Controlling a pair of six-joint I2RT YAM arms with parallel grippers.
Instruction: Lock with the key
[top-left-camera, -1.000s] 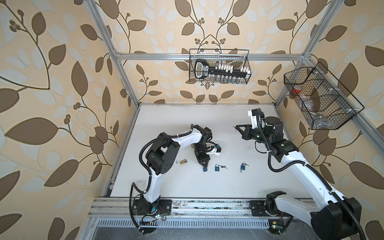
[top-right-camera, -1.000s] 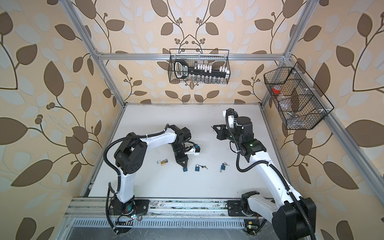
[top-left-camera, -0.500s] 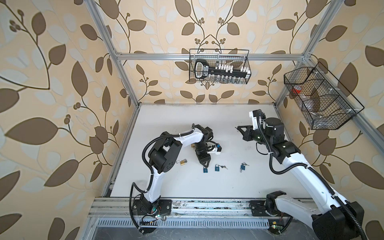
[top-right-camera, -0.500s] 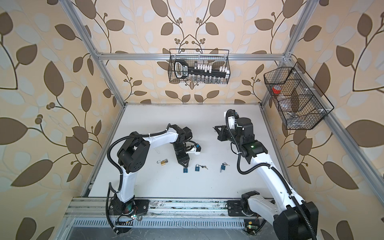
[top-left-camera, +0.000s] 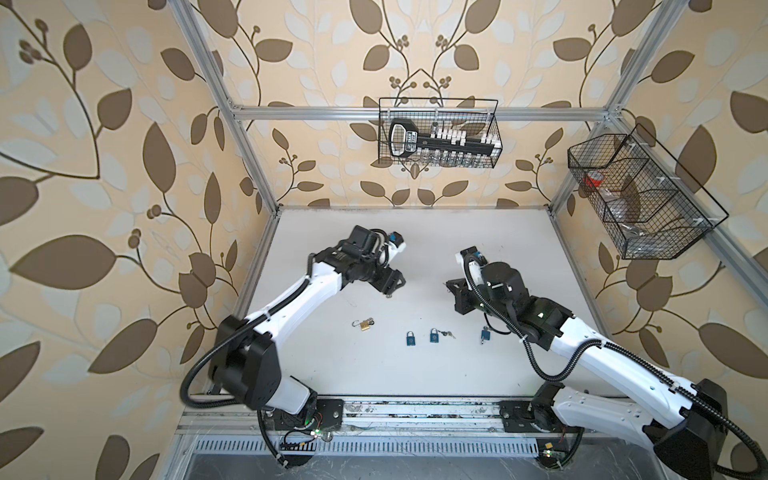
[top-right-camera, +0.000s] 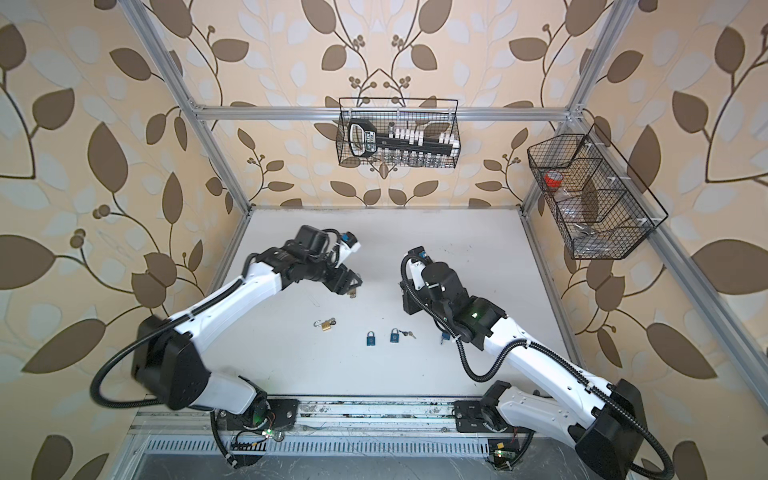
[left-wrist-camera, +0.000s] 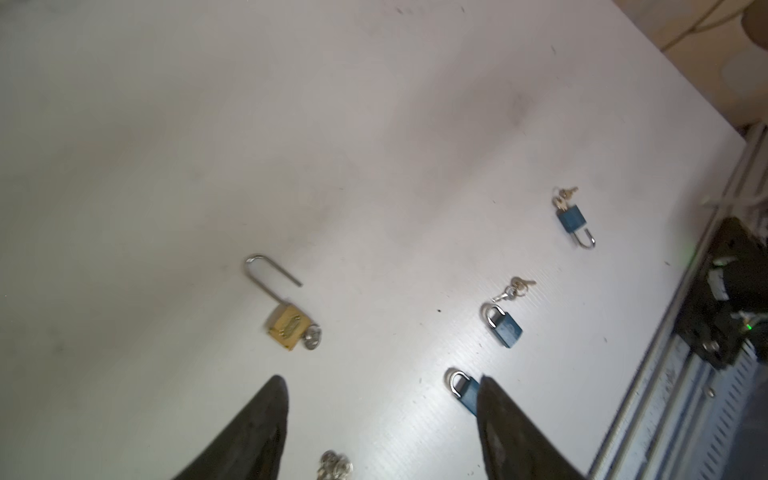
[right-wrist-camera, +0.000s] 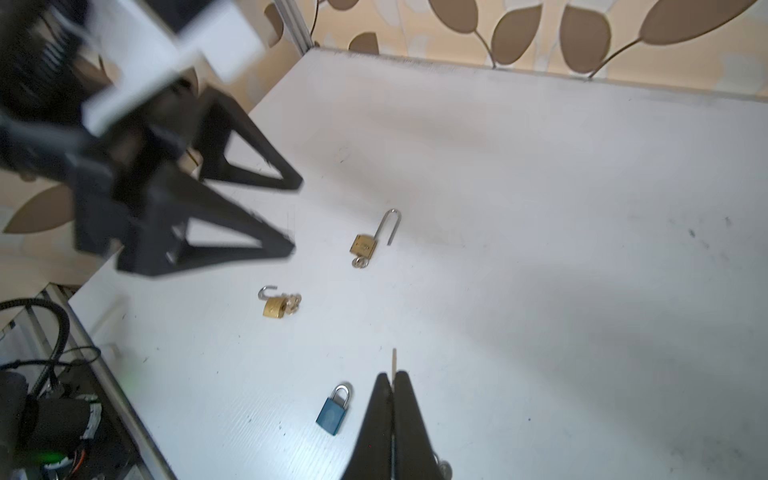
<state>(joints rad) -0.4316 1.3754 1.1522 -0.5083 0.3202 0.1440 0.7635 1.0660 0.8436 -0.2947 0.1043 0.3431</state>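
On a white table ringed by leaf-patterned walls, five padlocks lie between two robot arms. At the left, the left gripper hangs above the surface with its fingers spread wide and nothing between them. Near it on the table lies a brass padlock, its long hoop swung open and a key ring at its base. Closer to the front rail sits a smaller brass padlock, hoop also open, with a bunch of keys touching it. To its right in both top views runs a row of three blue ones. The first blue padlock is closed, and the middle blue padlock is closed with loose keys just beside its hoop. The last blue padlock has its hoop open and keys at its base, and lies close by the right arm. The right gripper hovers off the table, its fingers pressed together on a thin tan key, seen edge-on, poking past the tips.
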